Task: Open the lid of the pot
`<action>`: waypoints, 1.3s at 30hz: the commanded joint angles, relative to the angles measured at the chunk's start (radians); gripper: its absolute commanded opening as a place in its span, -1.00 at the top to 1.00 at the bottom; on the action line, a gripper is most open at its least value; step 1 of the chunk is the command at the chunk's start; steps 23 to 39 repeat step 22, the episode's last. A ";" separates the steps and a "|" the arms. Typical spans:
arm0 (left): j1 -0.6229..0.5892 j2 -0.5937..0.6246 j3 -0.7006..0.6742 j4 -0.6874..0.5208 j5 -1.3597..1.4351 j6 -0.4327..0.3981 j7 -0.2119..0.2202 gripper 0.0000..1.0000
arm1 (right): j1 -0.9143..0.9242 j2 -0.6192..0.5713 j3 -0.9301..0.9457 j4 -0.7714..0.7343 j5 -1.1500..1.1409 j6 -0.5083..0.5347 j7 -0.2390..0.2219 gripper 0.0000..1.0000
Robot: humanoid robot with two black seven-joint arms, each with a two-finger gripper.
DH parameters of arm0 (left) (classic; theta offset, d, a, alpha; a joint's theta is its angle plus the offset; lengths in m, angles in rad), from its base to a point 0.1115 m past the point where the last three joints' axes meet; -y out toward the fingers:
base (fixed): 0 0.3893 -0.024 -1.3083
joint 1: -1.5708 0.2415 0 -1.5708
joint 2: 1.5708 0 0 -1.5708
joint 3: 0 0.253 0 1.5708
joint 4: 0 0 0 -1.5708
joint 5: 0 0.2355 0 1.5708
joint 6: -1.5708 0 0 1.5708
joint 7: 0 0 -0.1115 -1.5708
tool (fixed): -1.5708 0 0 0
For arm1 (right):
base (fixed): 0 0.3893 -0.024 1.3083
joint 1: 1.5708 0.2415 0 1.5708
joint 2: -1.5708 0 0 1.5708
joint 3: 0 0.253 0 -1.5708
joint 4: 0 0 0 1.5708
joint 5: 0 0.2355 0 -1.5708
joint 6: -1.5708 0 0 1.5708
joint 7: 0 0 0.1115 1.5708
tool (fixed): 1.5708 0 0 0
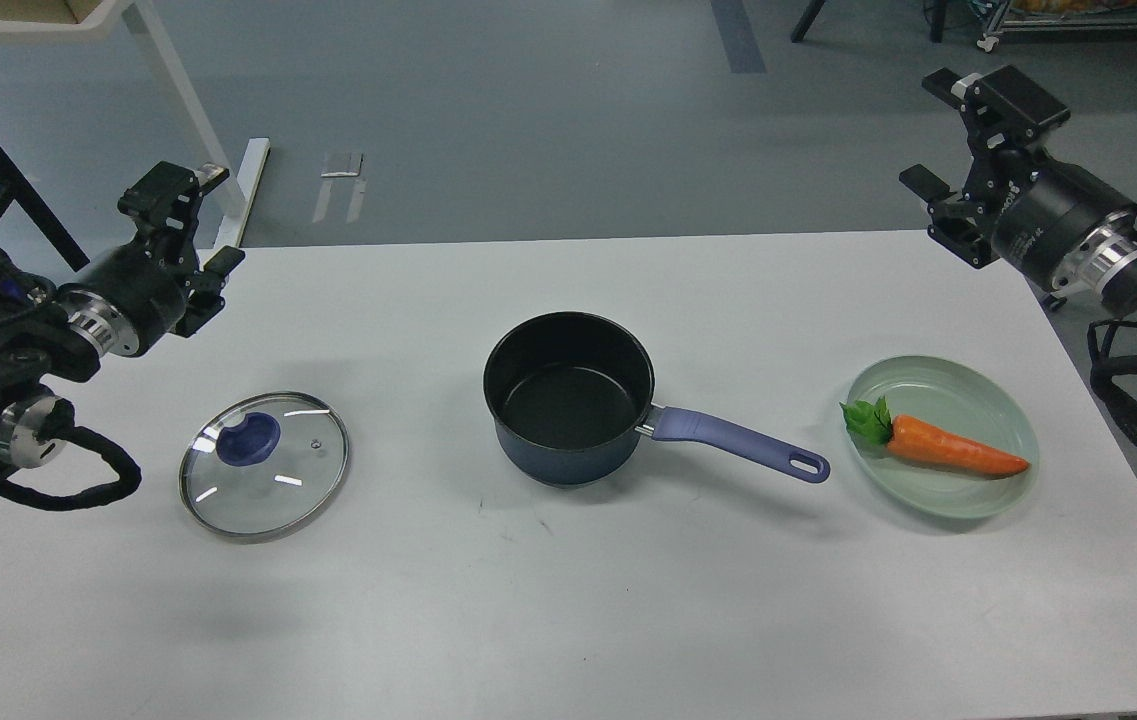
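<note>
The dark blue pot (568, 395) stands uncovered at the table's middle, its purple handle (738, 450) pointing right. Its glass lid (265, 463), with a blue knob, lies flat on the table to the pot's left, apart from it. My left gripper (213, 272) is raised near the table's back left corner, well above and behind the lid; its two fingers are wide apart. My right gripper (938, 215) is raised at the back right corner, far from the pot, jaws apart and empty.
A pale green plate (1008, 480) holding a toy carrot (948, 452) sits at the right, just past the handle's tip. A white table leg (193, 120) stands on the floor behind the left corner.
</note>
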 commanded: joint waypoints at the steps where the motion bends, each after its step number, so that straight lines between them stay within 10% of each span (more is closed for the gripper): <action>1: 0.086 -0.070 -0.183 0.075 -0.019 -0.111 0.000 -0.98 | -0.145 0.063 0.098 -0.063 0.069 0.098 0.000 -0.99; 9: 0.194 -0.117 -0.362 0.076 -0.039 -0.242 0.088 -0.99 | -0.303 0.146 0.232 -0.158 0.119 0.356 0.000 -0.99; 39: 0.254 -0.128 -0.388 0.082 -0.060 -0.310 0.076 -0.99 | -0.325 0.208 0.271 -0.164 0.135 0.356 0.000 -1.00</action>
